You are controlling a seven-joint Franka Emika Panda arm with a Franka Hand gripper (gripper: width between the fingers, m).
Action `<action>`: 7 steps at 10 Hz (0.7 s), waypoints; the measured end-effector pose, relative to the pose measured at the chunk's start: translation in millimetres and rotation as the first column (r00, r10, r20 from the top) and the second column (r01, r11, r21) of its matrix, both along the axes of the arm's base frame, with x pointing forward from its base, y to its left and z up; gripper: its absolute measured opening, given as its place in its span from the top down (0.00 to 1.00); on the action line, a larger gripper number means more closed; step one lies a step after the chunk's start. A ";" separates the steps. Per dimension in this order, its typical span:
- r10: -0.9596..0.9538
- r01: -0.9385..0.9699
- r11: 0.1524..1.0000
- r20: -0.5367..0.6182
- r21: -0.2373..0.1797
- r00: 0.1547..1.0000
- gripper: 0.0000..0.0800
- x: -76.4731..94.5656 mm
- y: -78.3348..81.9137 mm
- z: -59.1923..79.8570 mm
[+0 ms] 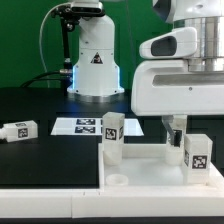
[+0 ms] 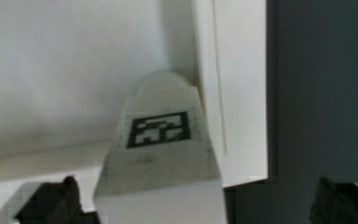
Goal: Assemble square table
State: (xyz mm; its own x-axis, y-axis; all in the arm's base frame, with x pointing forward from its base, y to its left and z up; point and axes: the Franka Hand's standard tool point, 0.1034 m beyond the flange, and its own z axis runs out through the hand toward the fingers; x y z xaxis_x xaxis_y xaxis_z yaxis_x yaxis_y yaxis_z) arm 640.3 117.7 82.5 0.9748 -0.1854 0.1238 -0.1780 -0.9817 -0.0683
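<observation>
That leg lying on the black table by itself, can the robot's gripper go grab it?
Probably yes. The lying leg sits alone on the black table with nothing over it. But the gripper is busy above the square top, beside an upright leg.

Lying at the front of the table (image 1: pixel 40 155): the square top (image 1: pixel 150 170). Standing on it, three legs (image 1: pixel 112 136) (image 1: pixel 197 154), one at each back corner and one at the front-right corner. Resting apart toward the exterior view's left: a fourth leg (image 1: pixel 20 130). Sitting behind: the marker board (image 1: pixel 82 126).
</observation>
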 end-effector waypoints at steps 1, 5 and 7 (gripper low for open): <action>-0.001 0.001 1.000 0.000 0.000 1.000 0.21 0.0 -0.6 -0.3; -0.315 0.316 0.948 -0.021 0.032 0.949 0.64 1.6 -5.5 -0.7; -0.535 0.537 0.842 -0.049 0.048 0.843 0.64 -0.6 -5.1 -1.7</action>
